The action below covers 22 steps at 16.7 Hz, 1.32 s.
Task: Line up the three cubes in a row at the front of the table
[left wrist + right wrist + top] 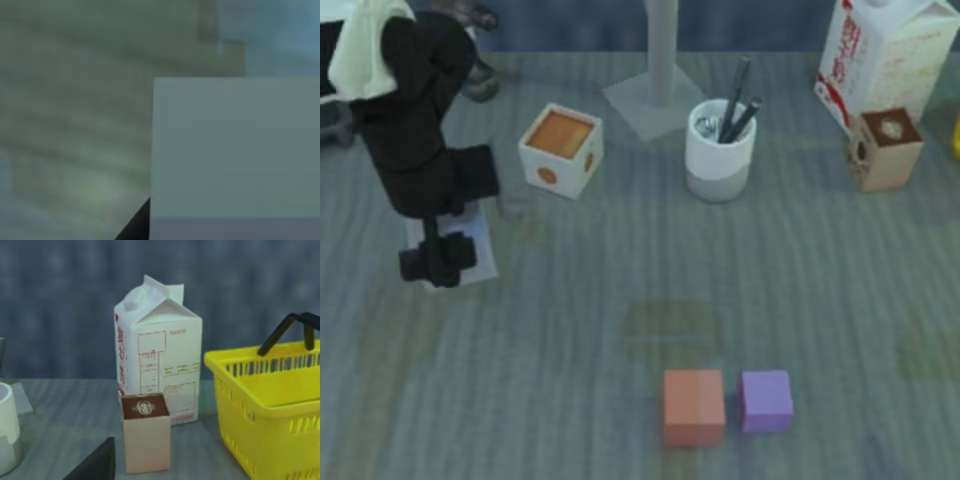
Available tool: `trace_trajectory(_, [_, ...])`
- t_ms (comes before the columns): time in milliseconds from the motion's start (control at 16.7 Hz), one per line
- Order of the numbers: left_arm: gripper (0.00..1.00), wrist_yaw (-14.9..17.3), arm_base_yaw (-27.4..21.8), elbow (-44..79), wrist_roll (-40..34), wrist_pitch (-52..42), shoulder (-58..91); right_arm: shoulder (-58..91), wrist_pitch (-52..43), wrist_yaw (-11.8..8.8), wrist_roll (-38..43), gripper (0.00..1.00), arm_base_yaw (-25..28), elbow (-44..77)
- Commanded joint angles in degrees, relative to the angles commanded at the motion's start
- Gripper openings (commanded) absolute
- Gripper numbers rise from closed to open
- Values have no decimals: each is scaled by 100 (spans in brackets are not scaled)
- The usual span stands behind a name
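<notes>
Cubes first, biggest to smallest: the pale blue-white cube (470, 235) sits about midway back on the left of the bench (570, 380), right under my left fingers (437, 262), and it fills the left wrist view. I cannot tell whether those fingers are closed on it or only hovering. The salmon-pink cube (694, 406) and the small purple cube (765, 401) are already at the front, just beside each other in a neat pair. So by my reckoning two are placed and one is left: the big one has to come forward to join them. My right arm is out of the top view, its camera facing a milk carton (159, 360) and a yellow basket (270, 415).
</notes>
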Motion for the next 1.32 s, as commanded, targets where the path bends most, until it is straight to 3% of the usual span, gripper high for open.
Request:
trace_trajectory(360, [0,10,-1788,-1234,-701,98,-1061,0,0,0,0,100,0,0])
trace_trajectory(540, [0,7,-2292,-1607,-912,145,-1404,0,0,0,0,100,0,0])
trace_trajectory(960, [0,7,-2339,-1684,-911,239,-1372,0,0,0,0,100,0,0])
trace_trajectory(1320, [0,9,-2385,-2325,-983,1536,-798,0,0,0,0,100,0,0])
